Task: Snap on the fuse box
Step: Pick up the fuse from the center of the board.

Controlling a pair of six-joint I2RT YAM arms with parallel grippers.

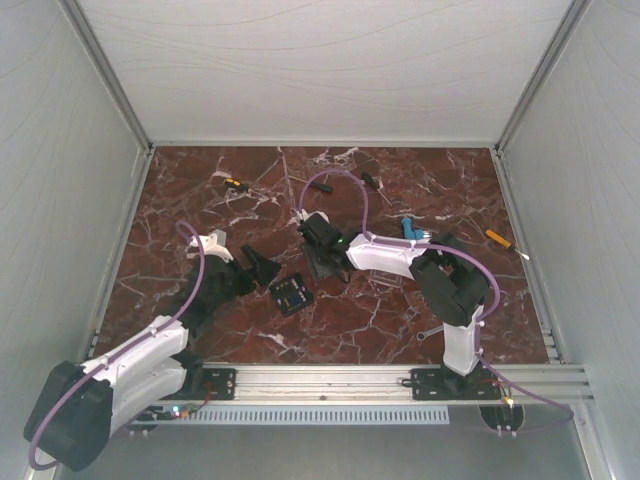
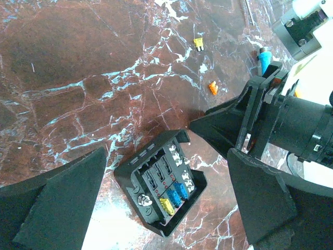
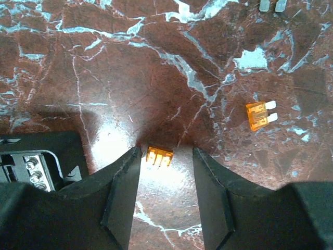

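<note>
The fuse box [image 1: 291,295] is a small black square box lying on the marble, open on top, with blue and yellow fuses inside [image 2: 161,182]. No clear lid shows on it or in any view. My left gripper [image 1: 258,270] is open and empty, hovering over the box with one finger on each side [image 2: 166,161]. My right gripper [image 1: 320,250] is open just beyond the box. Its fingertips [image 3: 166,153] stand on either side of a loose orange fuse [image 3: 159,156] on the table without gripping it. A corner of the box [image 3: 36,166] shows at the left of the right wrist view.
A second orange fuse [image 3: 260,114] lies to the right. A yellow fuse [image 2: 199,44] and a blue plastic piece [image 1: 408,228] lie further back. Black-handled screwdrivers [image 1: 320,186] lie at the back, and an orange-handled tool [image 1: 500,240] at the right. White walls enclose the table.
</note>
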